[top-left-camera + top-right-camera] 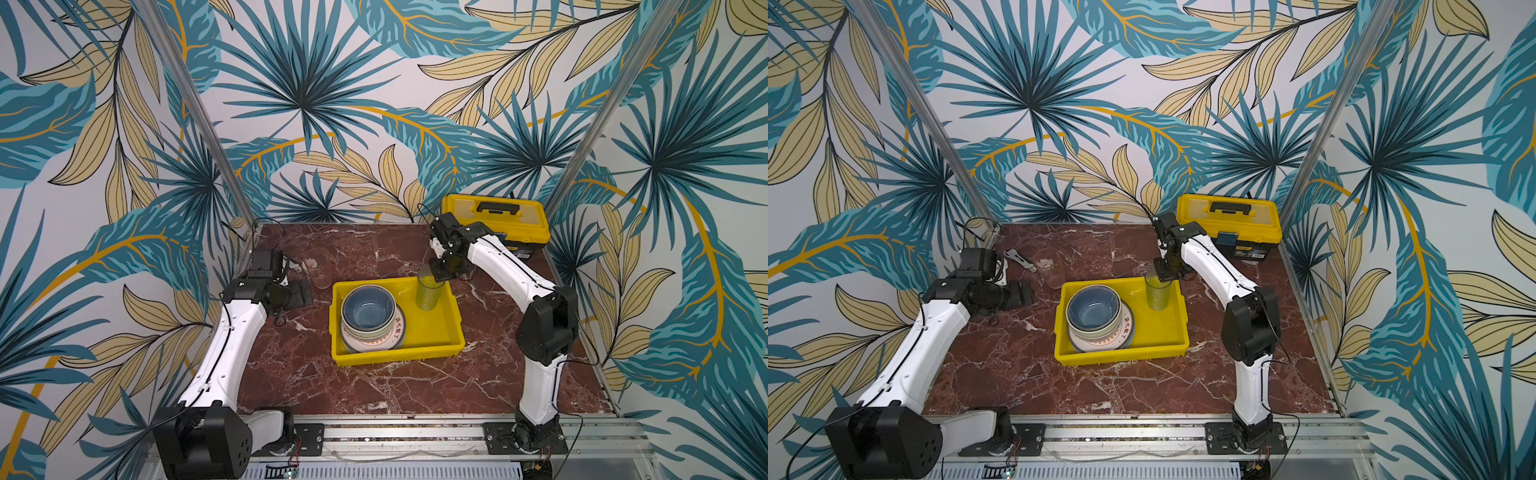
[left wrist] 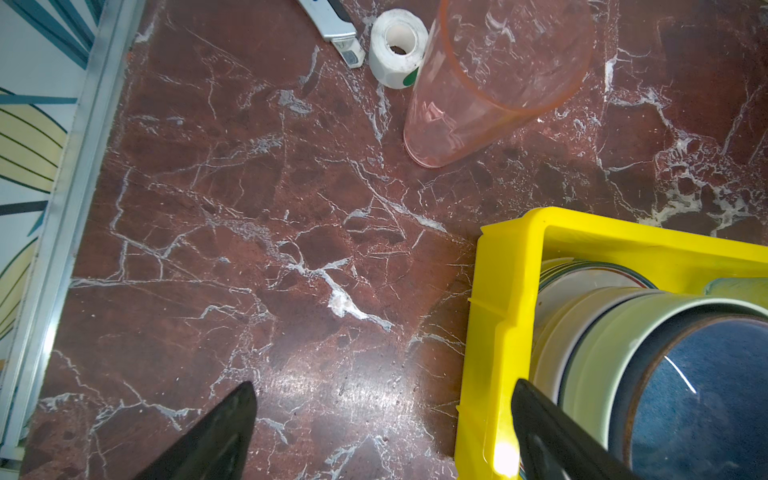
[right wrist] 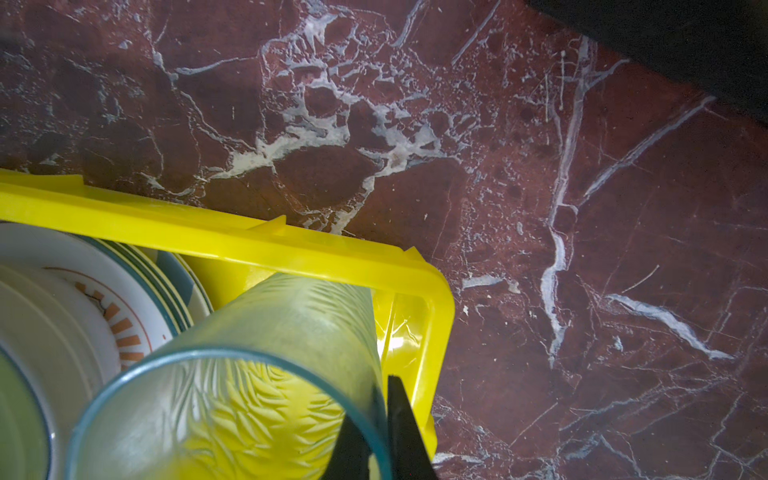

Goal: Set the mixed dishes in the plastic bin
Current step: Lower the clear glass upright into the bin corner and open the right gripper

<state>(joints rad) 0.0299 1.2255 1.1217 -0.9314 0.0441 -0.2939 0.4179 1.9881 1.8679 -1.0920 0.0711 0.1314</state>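
Note:
The yellow plastic bin [image 1: 395, 358] [image 1: 1121, 358] [image 2: 498, 311] [image 3: 249, 241] sits mid-table. In its left half, a blue-grey bowl [image 1: 368, 309] [image 1: 1093, 307] [image 2: 706, 407] tops a stack of bowls and plates [image 1: 374, 343] [image 3: 104, 291]. A greenish translucent tumbler [image 1: 429, 293] [image 1: 1158, 295] [image 3: 291, 324] stands upright in the bin's far right corner. My right gripper [image 1: 441, 274] [image 1: 1165, 272] [image 3: 374, 403] is shut on its rim wall. A pink translucent tumbler [image 1: 319, 268] [image 1: 1052, 268] [image 2: 490, 83] stands on the table behind the bin's left corner. My left gripper [image 1: 300, 293] [image 1: 1019, 293] [image 2: 384, 384] hangs open left of the bin, holding nothing.
A yellow-and-black toolbox [image 1: 494, 222] [image 1: 1227, 218] stands at the back right. A small white tape roll [image 2: 397, 48] and a grey metal tool [image 2: 332, 25] [image 1: 1019, 259] lie beside the pink tumbler. Patterned walls with aluminium posts close in three sides.

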